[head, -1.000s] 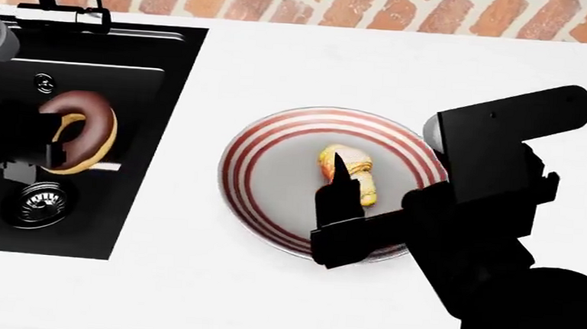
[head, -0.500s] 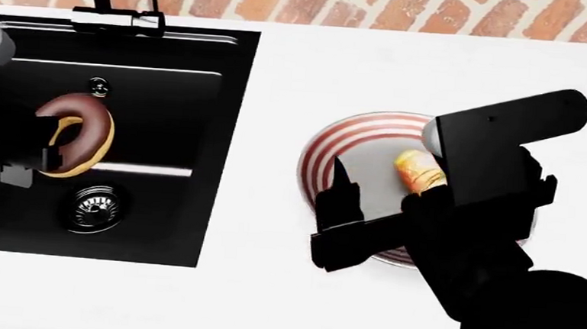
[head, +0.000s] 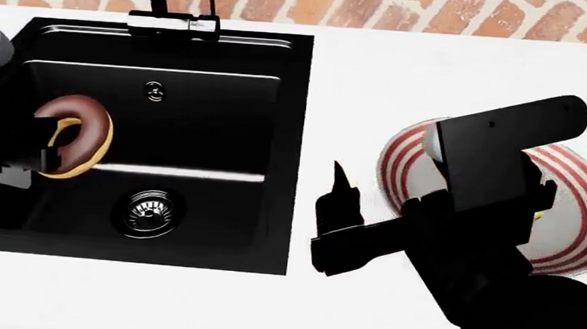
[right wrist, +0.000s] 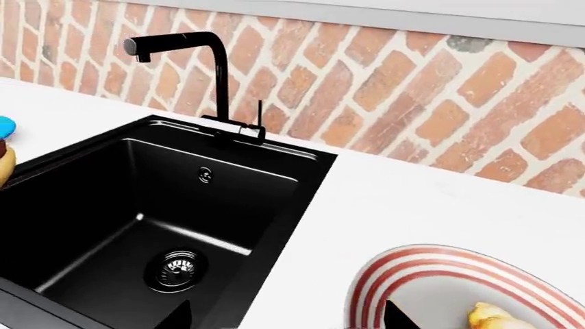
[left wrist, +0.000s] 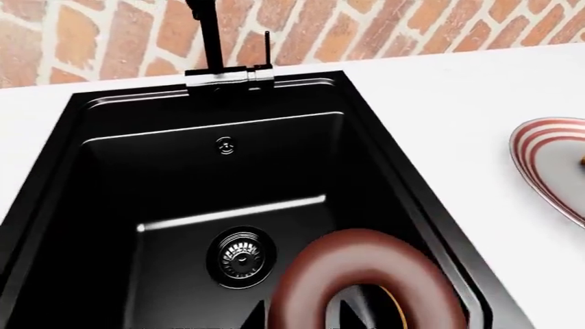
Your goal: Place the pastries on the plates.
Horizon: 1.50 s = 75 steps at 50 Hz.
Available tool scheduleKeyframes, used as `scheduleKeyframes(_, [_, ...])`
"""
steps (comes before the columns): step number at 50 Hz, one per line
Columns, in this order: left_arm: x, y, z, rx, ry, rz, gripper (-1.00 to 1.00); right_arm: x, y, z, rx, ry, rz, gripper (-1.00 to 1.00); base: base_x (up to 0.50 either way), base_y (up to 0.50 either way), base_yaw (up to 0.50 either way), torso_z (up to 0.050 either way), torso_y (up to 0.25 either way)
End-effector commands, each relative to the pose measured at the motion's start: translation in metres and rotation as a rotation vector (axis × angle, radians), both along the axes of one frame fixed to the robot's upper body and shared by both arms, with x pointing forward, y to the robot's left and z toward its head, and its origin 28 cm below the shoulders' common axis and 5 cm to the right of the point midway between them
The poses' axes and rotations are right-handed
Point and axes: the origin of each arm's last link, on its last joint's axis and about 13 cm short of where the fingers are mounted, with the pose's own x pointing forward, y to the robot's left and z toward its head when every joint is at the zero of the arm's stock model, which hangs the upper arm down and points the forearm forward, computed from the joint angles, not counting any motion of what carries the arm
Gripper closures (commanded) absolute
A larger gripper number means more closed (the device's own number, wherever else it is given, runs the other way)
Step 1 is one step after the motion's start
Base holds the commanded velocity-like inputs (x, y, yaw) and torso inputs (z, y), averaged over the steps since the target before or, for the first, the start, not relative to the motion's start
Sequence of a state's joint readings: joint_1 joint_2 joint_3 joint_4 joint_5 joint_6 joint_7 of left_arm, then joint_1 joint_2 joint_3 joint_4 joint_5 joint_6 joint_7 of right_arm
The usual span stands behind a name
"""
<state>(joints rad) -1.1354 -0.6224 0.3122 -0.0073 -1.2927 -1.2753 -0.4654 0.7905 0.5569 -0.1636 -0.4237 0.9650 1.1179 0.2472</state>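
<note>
Hanging over the black sink [head: 167, 226], the left gripper [head: 40, 145] pinches the chocolate-glazed doughnut [head: 76, 136], which stands on edge in the air above the basin, its dark glaze facing up and toward the arm and its tan underside away from it. From the left wrist camera the doughnut [left wrist: 366, 281] fills the near foreground as a brown arch, with the sink's round drain [left wrist: 240, 256] just beyond it and the black tap [left wrist: 215, 41] rising at the far rim against the brick wall [left wrist: 92, 41].

On the white counter [head: 359, 84] to the right of the sink lies the grey plate with red rim rings [head: 401, 159], largely covered in the head view by the right arm. The croissant [right wrist: 498, 317] rests on that plate [right wrist: 429, 274], near its middle as the right wrist camera shows it (only a golden edge peeks in at the frame's border). The right gripper [head: 335, 228] hovers above the counter between sink and plate, touching nothing; one dark finger [head: 339, 190] points up, and I cannot tell how far its jaws are spread

A sliver of bright blue [right wrist: 5, 126] shows past the sink's far side in the right wrist view
</note>
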Motion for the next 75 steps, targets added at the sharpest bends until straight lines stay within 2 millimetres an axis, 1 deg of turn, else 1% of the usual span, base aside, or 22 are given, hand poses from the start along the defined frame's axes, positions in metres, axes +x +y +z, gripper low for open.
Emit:
scheduleKeyframes(1, [0.002, -0.001, 0.001, -0.003, -0.005, 0.003, 1.00, 0.000, 0.000, -0.001, 0.001, 0.003, -0.001, -1.00, 0.00, 0.28, 0.00, 0.000, 0.000])
scheduleKeyframes(10, [0.002, -0.002, 0.003, -0.002, -0.009, 0.005, 1.00, 0.003, 0.000, -0.001, 0.001, 0.002, 0.003, -1.00, 0.00, 0.28, 0.00, 0.000, 0.000])
scheduleKeyframes(12, [0.015, -0.015, 0.003, -0.002, -0.008, 0.005, 1.00, 0.000, 0.000, -0.001, 0.000, 0.003, 0.004, -1.00, 0.00, 0.28, 0.00, 0.000, 0.000])
scheduleKeyframes(13, [0.016, -0.015, 0.003, 0.000, -0.008, 0.006, 1.00, 0.001, 0.000, -0.001, -0.001, 0.002, 0.003, -1.00, 0.00, 0.29, 0.00, 0.000, 0.000])
scheduleKeyframes(15, [0.004, -0.002, 0.003, -0.001, -0.007, 0.008, 1.00, 0.001, 0.000, 0.000, -0.001, 0.001, 0.002, -1.00, 0.00, 0.28, 0.00, 0.000, 0.000])
scheduleKeyframes(18, [0.007, -0.005, 0.003, -0.002, -0.009, 0.009, 1.00, 0.000, 0.000, -0.001, -0.003, 0.002, 0.001, -1.00, 0.00, 0.28, 0.00, 0.000, 0.000])
scheduleKeyframes(22, [-0.001, 0.002, 0.002, -0.007, -0.010, 0.009, 1.00, -0.003, 0.000, -0.003, -0.002, 0.000, -0.001, -1.00, 0.00, 0.28, 0.00, 0.000, 0.000])
scheduleKeyframes(31, [0.002, -0.001, 0.001, -0.006, -0.008, 0.009, 1.00, -0.003, 0.000, -0.004, -0.004, 0.004, 0.000, -1.00, 0.00, 0.29, 0.00, 0.000, 0.000])
scheduleKeyframes(35, [-0.001, 0.003, 0.003, -0.004, -0.007, 0.010, 1.00, -0.002, 0.000, -0.004, -0.002, 0.004, 0.000, -1.00, 0.00, 0.29, 0.00, 0.000, 0.000])
scheduleKeyframes(37, [-0.001, 0.002, 0.003, -0.003, -0.008, 0.009, 1.00, 0.000, 0.000, -0.004, -0.002, 0.005, 0.002, -1.00, 0.00, 0.29, 0.00, 0.000, 0.000])
scheduleKeyframes(38, [0.005, -0.004, 0.003, -0.003, -0.008, 0.009, 1.00, -0.001, 0.000, -0.005, -0.002, 0.006, 0.003, -1.00, 0.00, 0.29, 0.00, 0.000, 0.000])
scheduleKeyframes(39, [0.005, -0.005, 0.002, -0.002, -0.007, 0.009, 1.00, -0.001, 0.001, -0.005, -0.003, 0.006, 0.003, -1.00, 0.00, 0.29, 0.00, 0.000, 0.000])
scheduleKeyframes(42, [0.000, 0.001, 0.000, -0.002, -0.002, 0.008, 1.00, 0.000, 0.000, -0.006, -0.003, 0.010, 0.004, -1.00, 0.00, 0.29, 0.00, 0.000, 0.000])
scheduleKeyframes(46, [0.005, -0.003, 0.002, -0.011, -0.009, 0.011, 1.00, 0.000, 0.001, -0.007, -0.001, 0.010, 0.005, -1.00, 0.00, 0.29, 0.00, 0.000, 0.000])
scheduleKeyframes(49, [0.002, 0.001, 0.001, -0.007, -0.006, 0.012, 1.00, 0.000, 0.001, -0.007, -0.003, 0.010, 0.006, -1.00, 0.00, 0.29, 0.00, 0.000, 0.000])
scheduleKeyframes(55, [0.005, -0.001, 0.001, -0.009, -0.008, 0.012, 1.00, 0.000, 0.002, -0.006, -0.005, 0.011, 0.011, -1.00, 0.00, 0.29, 0.00, 0.000, 0.000])
scheduleKeyframes(57, [0.001, 0.004, 0.002, -0.008, -0.008, 0.012, 1.00, 0.002, 0.002, -0.005, -0.006, 0.009, 0.010, -1.00, 0.00, 0.29, 0.00, 0.000, 0.000])
scheduleKeyframes(59, [0.002, 0.003, 0.003, -0.007, -0.010, 0.009, 1.00, 0.004, 0.002, -0.002, -0.007, 0.005, 0.011, -1.00, 0.00, 0.29, 0.00, 0.000, 0.000])
scheduleKeyframes(60, [0.010, -0.006, 0.003, -0.005, -0.011, 0.008, 1.00, 0.004, 0.002, -0.002, -0.008, 0.003, 0.013, -1.00, 0.00, 0.29, 0.00, 0.000, 0.000])
scheduleKeyframes(61, [0.011, -0.006, 0.003, -0.005, -0.011, 0.008, 1.00, 0.004, 0.003, -0.001, -0.008, 0.002, 0.014, -1.00, 0.00, 0.29, 0.00, 0.000, 0.000])
scheduleKeyframes(67, [0.003, 0.002, 0.002, -0.006, -0.009, 0.010, 1.00, 0.006, 0.003, -0.001, -0.010, 0.002, 0.018, -1.00, 0.00, 0.29, 0.00, 0.000, 0.002])
scheduleKeyframes(75, [0.001, 0.004, 0.002, -0.003, -0.011, 0.009, 1.00, 0.004, 0.003, -0.001, -0.006, 0.001, 0.013, -1.00, 0.00, 0.29, 0.00, 0.000, 0.000])
